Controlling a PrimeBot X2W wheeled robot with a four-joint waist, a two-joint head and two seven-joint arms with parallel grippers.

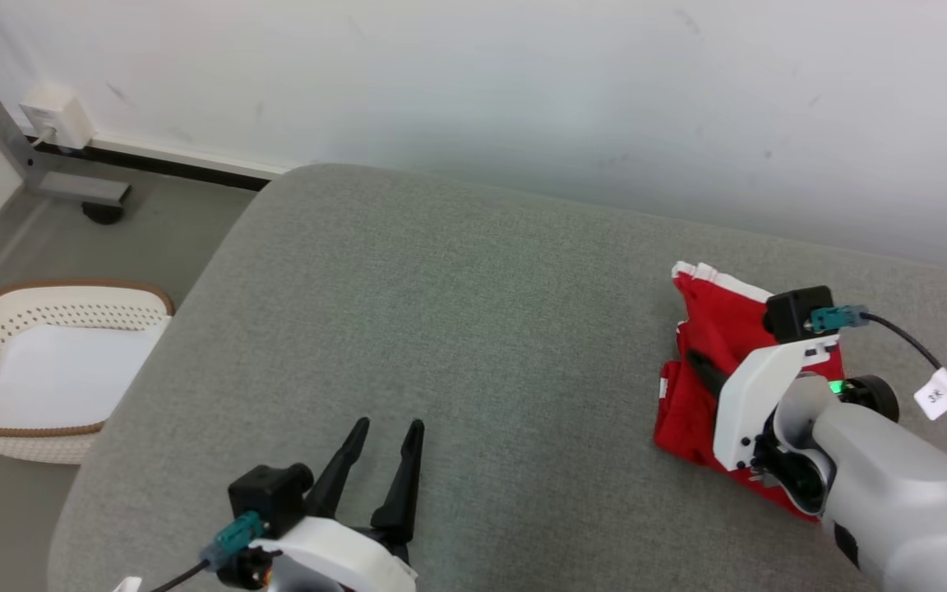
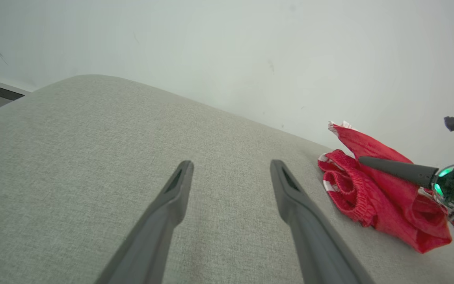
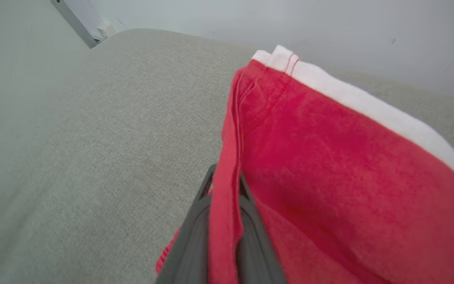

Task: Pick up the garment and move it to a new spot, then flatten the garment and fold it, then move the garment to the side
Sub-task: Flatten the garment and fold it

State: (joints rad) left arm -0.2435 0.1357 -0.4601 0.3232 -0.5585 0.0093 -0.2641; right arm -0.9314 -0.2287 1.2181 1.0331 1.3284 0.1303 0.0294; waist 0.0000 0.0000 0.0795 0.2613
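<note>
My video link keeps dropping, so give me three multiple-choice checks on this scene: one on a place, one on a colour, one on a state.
1. Where on the grey cushion does the garment lie?
A. the robot's left side
B. the robot's right side
C. dead centre

2. What colour is the band along the red garment's edge?
A. blue
B. yellow
C. white

3. How is the right gripper?
A. shut on the garment
B. open above it
C. open, away from it

Answers:
1 B: the head view shows it at the right of the cushion.
2 C: a white strip borders the red cloth.
3 A: a red fold is pinched between its jaws in the right wrist view.
</note>
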